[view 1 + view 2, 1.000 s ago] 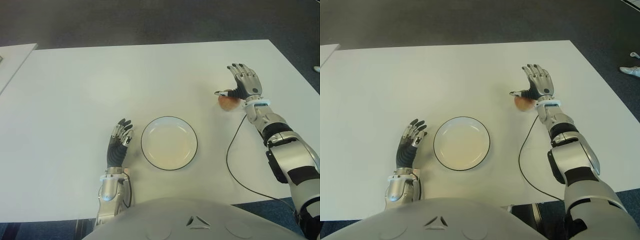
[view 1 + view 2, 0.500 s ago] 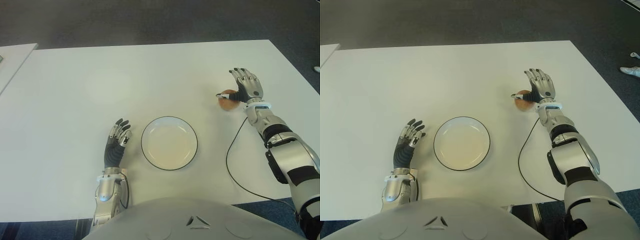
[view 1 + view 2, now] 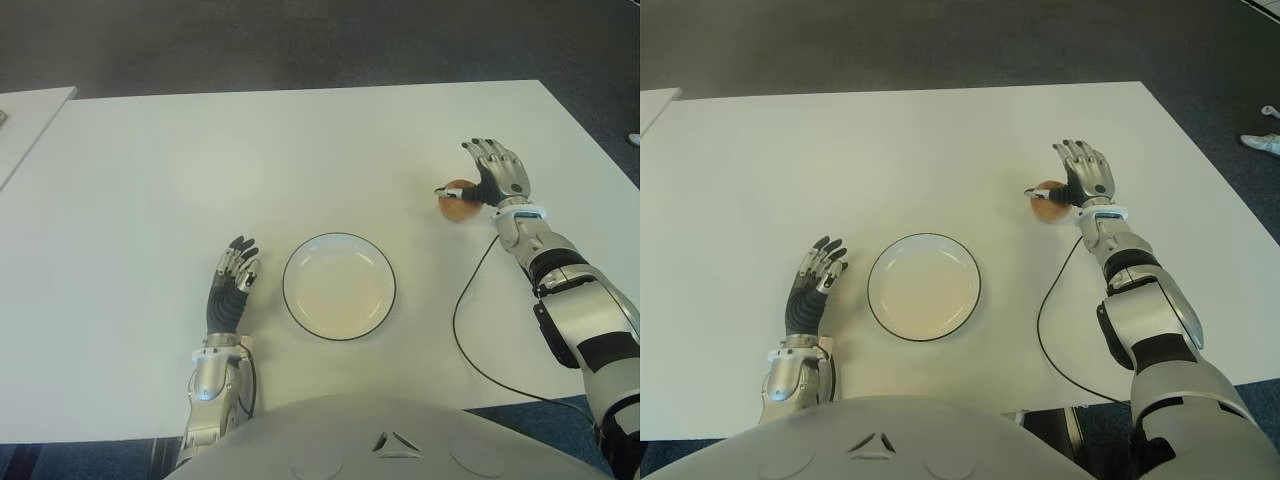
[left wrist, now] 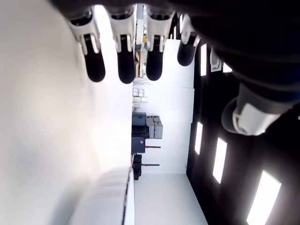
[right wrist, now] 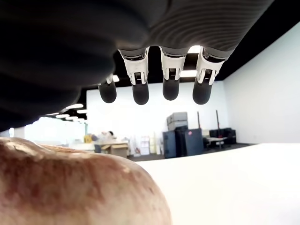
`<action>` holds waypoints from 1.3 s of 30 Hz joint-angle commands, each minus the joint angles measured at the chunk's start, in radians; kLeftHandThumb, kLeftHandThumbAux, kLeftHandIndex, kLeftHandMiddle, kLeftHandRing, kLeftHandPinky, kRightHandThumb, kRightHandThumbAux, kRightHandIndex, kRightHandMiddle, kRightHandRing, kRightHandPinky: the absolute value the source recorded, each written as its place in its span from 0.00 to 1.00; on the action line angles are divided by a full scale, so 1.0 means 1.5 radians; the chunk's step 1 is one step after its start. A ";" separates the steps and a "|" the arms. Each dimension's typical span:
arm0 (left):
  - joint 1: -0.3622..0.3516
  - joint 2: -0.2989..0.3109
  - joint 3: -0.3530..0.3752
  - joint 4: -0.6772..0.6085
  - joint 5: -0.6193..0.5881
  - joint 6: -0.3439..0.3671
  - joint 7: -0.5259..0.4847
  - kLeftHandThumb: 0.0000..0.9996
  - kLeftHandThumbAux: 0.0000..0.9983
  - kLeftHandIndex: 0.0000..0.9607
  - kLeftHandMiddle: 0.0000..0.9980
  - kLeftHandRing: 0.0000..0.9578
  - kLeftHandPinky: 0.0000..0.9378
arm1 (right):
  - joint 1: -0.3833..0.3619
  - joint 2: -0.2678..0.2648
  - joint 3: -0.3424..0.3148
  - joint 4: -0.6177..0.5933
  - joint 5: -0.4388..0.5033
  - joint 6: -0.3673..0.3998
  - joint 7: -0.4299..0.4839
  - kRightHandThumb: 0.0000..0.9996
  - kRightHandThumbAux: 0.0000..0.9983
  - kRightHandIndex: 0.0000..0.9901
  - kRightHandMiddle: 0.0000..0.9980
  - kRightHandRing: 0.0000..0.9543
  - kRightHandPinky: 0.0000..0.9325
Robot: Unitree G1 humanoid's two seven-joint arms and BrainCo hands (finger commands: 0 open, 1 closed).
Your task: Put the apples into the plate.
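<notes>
Since a second ago your right hand (image 3: pixel 492 172) has stayed open at the apple (image 3: pixel 456 201), fingers not closed; close, then carry to plate (image 3: pixel 338 286); left hand (image 3: pixel 232 288) open, beside plate

One apple (image 3: pixel 457 203), reddish with a yellow-brown underside, is seen on the white bench (image 3: pixel 200 180) near its right edge, about midway along that edge. A round white plate (image 3: pixel 338 286) with a thin dark rim is set upright and empty near the middle of the front edge, well apart from the apple.
</notes>
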 commanded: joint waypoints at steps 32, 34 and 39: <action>0.023 0.010 0.014 -0.003 0.006 0.035 -0.003 0.08 0.52 0.13 0.15 0.17 0.20 | 0.075 0.018 0.034 -0.001 0.039 0.007 0.029 0.28 0.36 0.02 0.03 0.00 0.00; 0.025 0.011 0.015 -0.006 0.004 0.037 -0.004 0.08 0.52 0.13 0.15 0.17 0.20 | 0.077 0.020 0.036 -0.001 0.041 0.006 0.031 0.28 0.36 0.02 0.03 0.00 0.00; 0.028 0.014 0.017 -0.009 -0.001 0.037 -0.007 0.09 0.52 0.13 0.15 0.17 0.20 | 0.089 0.028 0.036 -0.001 0.048 0.003 0.033 0.26 0.35 0.01 0.02 0.00 0.00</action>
